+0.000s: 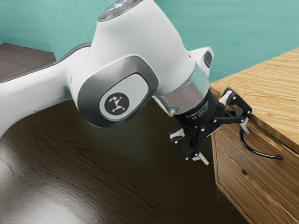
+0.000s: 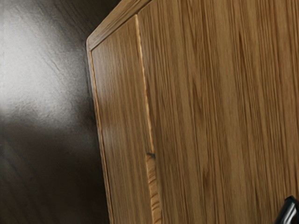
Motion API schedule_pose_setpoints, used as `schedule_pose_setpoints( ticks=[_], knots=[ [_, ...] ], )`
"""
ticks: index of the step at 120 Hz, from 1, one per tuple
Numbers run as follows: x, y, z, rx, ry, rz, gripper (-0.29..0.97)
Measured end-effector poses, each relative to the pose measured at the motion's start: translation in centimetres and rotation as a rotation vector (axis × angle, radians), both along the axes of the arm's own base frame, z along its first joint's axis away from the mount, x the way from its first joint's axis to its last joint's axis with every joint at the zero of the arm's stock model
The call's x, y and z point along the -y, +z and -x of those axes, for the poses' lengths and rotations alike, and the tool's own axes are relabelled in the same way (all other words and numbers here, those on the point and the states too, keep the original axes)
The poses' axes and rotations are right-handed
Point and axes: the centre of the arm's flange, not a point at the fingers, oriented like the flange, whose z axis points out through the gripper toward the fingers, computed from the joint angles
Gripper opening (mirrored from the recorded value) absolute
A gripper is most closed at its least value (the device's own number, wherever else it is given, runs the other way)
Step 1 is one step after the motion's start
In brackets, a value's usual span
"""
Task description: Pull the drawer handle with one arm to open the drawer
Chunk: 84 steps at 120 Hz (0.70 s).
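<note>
A wooden cabinet [image 1: 271, 88] stands at the exterior view's right, and its top drawer [image 1: 275, 170] sits flush with the front. A black curved handle [image 1: 259, 152] sticks out from that drawer. My gripper [image 1: 224, 143] is open wide at the cabinet's near corner. One fingertip [image 1: 244, 127] hangs right by the handle's upper end, while the other [image 1: 203, 159] is off the cabinet's side over the dark table. Nothing is between the fingers. The wrist view looks close onto the wooden drawer front [image 2: 219, 107], with a black piece [image 2: 290, 212] at the corner.
A dark glossy tabletop [image 1: 93, 172] spreads under the arm and left of the cabinet. A second drawer front [image 1: 243, 189] lies below the top one. A teal wall [image 1: 243, 28] stands behind.
</note>
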Motion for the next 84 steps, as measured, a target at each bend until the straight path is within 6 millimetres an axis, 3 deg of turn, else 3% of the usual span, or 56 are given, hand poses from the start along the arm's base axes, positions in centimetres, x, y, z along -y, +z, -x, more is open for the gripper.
schedule_pose_setpoints(
  ticks=[39,55,64,84],
  knots=[
    [0.6,0.0,0.6,0.024,-0.022,-0.008,0.68],
    [2.5,-0.1,2.3,0.024,-0.071,-0.012,0.68],
    [2.6,0.1,2.8,0.026,-0.079,-0.010,0.67],
    [2.3,0.1,2.8,0.028,-0.077,-0.011,0.52]
  ],
)
